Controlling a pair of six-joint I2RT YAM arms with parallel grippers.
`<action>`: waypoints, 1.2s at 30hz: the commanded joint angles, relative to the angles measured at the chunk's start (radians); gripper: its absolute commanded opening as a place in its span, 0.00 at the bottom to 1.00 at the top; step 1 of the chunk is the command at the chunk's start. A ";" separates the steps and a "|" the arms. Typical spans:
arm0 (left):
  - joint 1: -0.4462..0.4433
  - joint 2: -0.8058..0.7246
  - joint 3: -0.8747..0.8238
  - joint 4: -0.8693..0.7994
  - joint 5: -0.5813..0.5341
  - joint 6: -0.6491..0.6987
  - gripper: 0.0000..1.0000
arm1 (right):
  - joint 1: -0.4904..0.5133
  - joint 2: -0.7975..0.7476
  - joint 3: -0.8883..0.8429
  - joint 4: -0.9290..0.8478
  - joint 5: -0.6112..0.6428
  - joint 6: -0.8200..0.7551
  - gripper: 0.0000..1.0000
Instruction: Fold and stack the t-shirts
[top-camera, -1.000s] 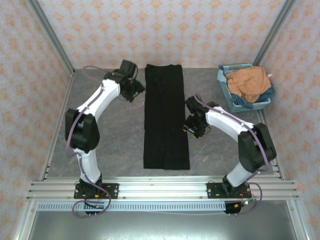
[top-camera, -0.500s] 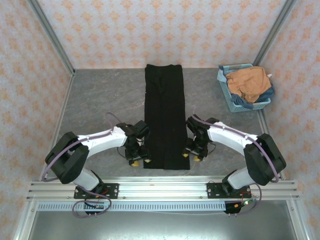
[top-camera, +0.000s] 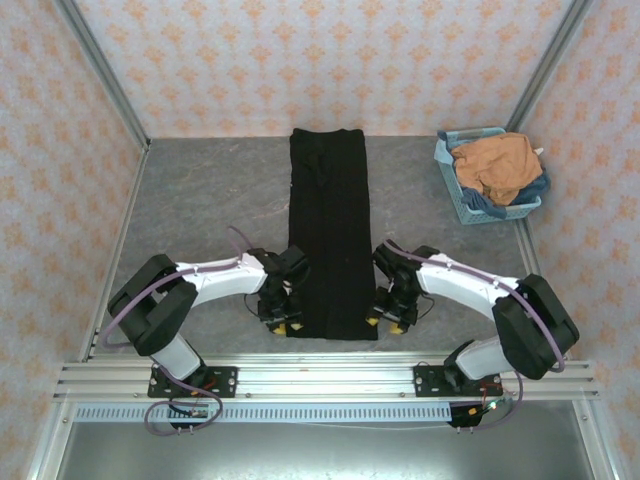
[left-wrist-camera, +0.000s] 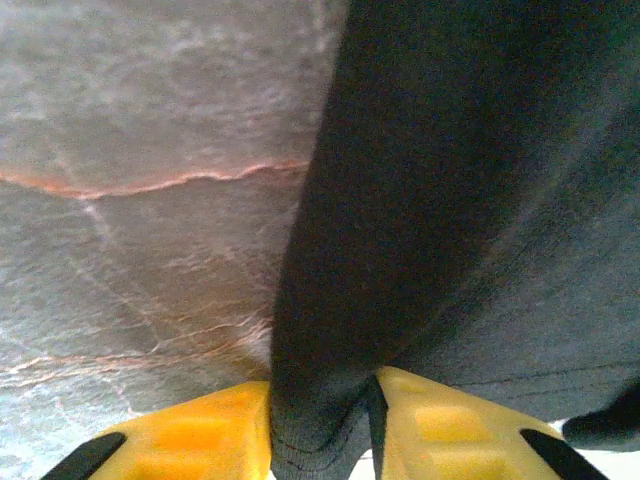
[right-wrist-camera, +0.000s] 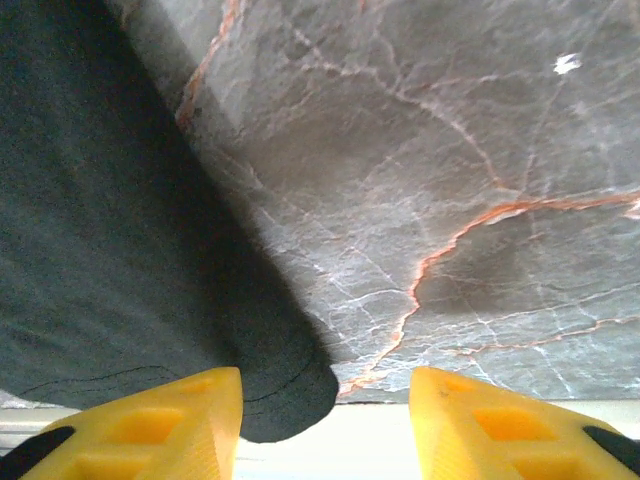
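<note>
Black tee (top-camera: 328, 230) strip-folded; 6 o'clock hem between closing fingers of L end effector (top-camera: 283, 323), R end effector (top-camera: 385, 322) spread, unladen. Orange tee (top-camera: 495, 160) pending in basket (top-camera: 480, 212).

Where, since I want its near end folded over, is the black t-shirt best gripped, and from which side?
Probably pinch the black t-shirt at its two near corners, left gripper from the left edge, right gripper from the right. It lies flat as a long narrow strip, so both corners are open from the sides.
</note>
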 joint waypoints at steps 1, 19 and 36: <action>-0.023 0.048 0.003 0.055 -0.005 -0.006 0.21 | 0.028 0.013 -0.019 0.047 -0.016 0.053 0.48; -0.023 0.010 -0.027 0.052 0.031 0.010 0.00 | 0.134 0.134 -0.002 0.137 -0.008 0.124 0.45; -0.071 -0.157 -0.138 0.046 0.104 0.019 0.00 | 0.228 0.057 0.027 0.014 0.008 0.114 0.00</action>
